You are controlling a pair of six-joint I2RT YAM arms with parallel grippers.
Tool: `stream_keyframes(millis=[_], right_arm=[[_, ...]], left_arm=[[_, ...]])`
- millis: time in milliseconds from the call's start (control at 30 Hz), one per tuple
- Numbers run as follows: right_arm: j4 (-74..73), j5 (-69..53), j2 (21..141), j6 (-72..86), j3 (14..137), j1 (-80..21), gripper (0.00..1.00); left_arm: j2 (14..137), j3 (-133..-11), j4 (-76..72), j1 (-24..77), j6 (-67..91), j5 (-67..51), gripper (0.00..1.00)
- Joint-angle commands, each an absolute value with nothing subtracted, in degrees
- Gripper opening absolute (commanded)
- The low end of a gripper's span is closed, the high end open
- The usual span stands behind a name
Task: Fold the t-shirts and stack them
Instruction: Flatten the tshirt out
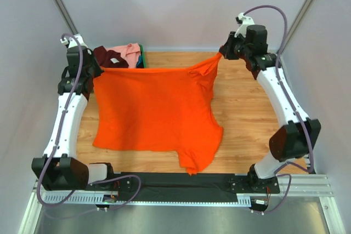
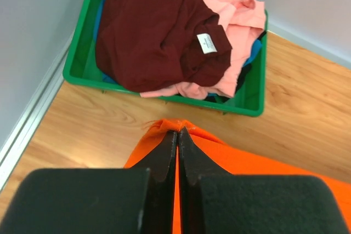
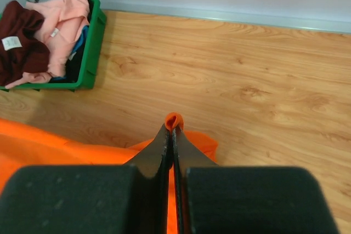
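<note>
The left gripper (image 2: 177,132) is pinching one upper corner of the orange t-shirt (image 1: 153,108). Its jaws are pressed together, with only a small pucker of cloth poking out past the tips. Just beyond those tips, the green bin (image 2: 79,67) is holding the maroon t-shirt (image 2: 153,31) and the pink t-shirt (image 2: 241,20), both crumpled. Between the two pairs of jaws the orange cloth is being held taut along its upper edge while the rest drapes down behind them, probably so it can be spread flat on the table (image 3: 247,80) for folding. The right gripper (image 3: 172,127) is clamping the opposite corner, jaws closed, with a small loop of cloth showing above its tips. The fingers are hiding how much cloth each grip is taking. Something blue under the bin's shirts is too buried to name.
</note>
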State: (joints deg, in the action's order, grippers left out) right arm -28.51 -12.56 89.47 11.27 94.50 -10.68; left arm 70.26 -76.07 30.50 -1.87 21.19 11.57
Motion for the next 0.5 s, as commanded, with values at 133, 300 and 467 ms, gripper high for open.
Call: stream_keyframes(millis=[133,300,467], right_arm=[[-14.5,-17.3,101.1,10.6,98.1,-10.5,0.0],[-15.6,-16.6,111.4,12.0,104.5,-10.5,0.0],[-17.0,-14.4,114.7,15.6,106.4,-10.3,0.0]], left_arm=[[81.1,-80.3,18.7,-2.0,15.2,14.4,0.0],[86.8,-83.5,18.1,-2.0,14.3,14.8,0.0],[90.7,-84.6,18.0,-2.2,13.7,14.9,0.0]])
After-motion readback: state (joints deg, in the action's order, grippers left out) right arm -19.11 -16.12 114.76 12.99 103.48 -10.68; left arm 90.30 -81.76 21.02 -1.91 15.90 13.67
